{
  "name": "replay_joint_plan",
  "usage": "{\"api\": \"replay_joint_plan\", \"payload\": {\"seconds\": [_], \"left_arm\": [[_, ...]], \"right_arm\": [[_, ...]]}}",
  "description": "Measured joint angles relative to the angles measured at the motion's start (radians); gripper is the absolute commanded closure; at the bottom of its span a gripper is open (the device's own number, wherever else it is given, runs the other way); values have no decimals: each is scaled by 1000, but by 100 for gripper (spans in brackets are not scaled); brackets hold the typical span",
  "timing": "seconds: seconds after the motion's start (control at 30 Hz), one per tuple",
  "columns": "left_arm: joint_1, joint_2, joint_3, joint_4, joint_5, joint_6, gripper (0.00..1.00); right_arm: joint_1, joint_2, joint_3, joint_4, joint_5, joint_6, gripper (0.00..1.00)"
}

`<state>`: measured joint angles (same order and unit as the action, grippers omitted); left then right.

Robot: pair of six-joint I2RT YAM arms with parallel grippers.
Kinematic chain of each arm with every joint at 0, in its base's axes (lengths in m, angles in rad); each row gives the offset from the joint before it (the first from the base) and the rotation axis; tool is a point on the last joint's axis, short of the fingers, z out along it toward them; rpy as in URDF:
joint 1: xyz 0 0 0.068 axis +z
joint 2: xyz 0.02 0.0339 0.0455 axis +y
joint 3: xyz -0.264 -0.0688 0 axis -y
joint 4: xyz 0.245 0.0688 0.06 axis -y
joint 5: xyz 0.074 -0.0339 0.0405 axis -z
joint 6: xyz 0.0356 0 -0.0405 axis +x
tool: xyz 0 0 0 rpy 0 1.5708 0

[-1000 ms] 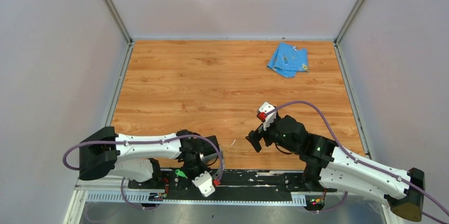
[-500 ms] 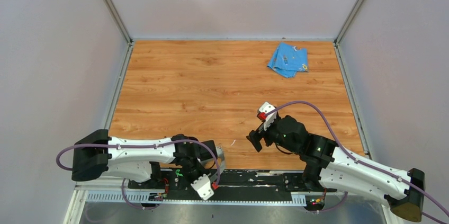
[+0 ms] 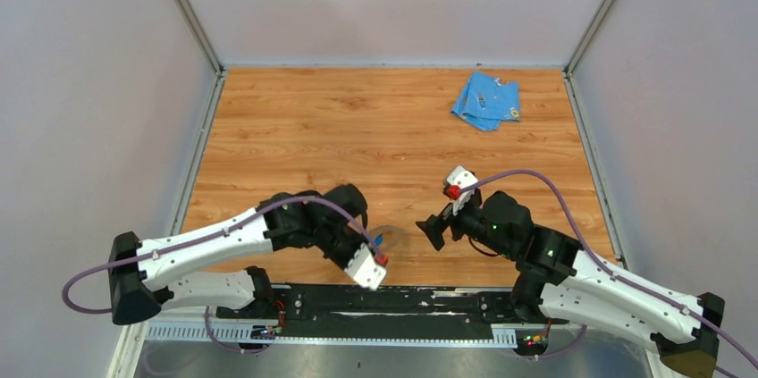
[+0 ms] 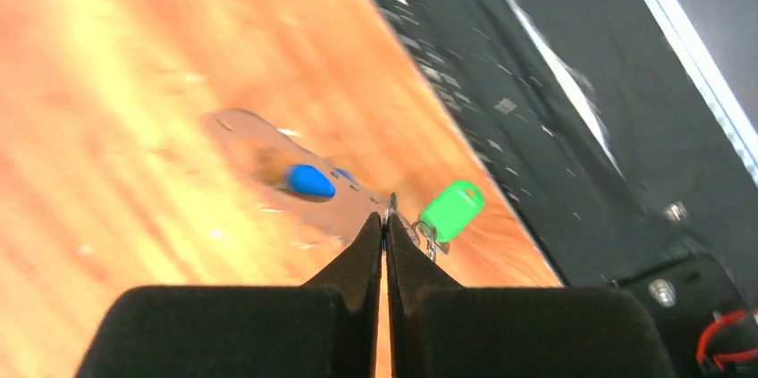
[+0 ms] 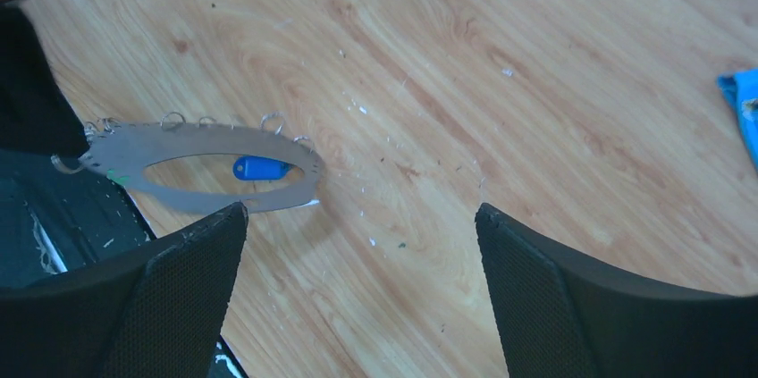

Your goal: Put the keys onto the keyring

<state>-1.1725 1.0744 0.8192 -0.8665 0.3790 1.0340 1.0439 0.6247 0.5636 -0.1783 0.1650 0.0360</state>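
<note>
Left hand (image 4: 386, 222): pressed together, pinching keyring (image 5: 206, 140) at its end; green key (image 4: 451, 210) just beside tip, blue key (image 4: 310, 181) beyond. Right hand (image 5: 359, 217): spread wide.

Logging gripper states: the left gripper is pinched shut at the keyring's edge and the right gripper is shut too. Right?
Not quite. The right gripper is open, its fingers spread wide in the right wrist view. The left gripper is indeed pinched shut at the edge of the keyring.

Matt grey metal keyring (image 5: 121, 155), glossy wooden table (image 5: 536, 83).
</note>
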Motion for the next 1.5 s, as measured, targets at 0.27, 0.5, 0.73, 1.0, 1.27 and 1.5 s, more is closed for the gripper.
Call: {"api": "replay_joint_plan", "payload": {"seconds": [0.27, 0.5, 0.73, 1.0, 1.27, 1.5], "left_arm": [[209, -49, 255, 154, 182, -265, 100], [222, -170, 248, 471, 258, -552, 100], [222, -176, 252, 631, 296, -732, 100], [222, -212, 230, 764, 312, -856, 100], [222, -217, 206, 811, 306, -924, 100], [222, -217, 174, 853, 271, -986, 100]], "right_arm": [[-5, -22, 158, -3, -80, -37, 0], [-6, -11, 350, -11, -251, -129, 8], [-6, 40, 461, -28, -483, -189, 24], [-6, 95, 476, -24, -612, -191, 42], [-6, 103, 476, 24, -634, -153, 51], [-6, 101, 476, 85, -633, -109, 59]]}}
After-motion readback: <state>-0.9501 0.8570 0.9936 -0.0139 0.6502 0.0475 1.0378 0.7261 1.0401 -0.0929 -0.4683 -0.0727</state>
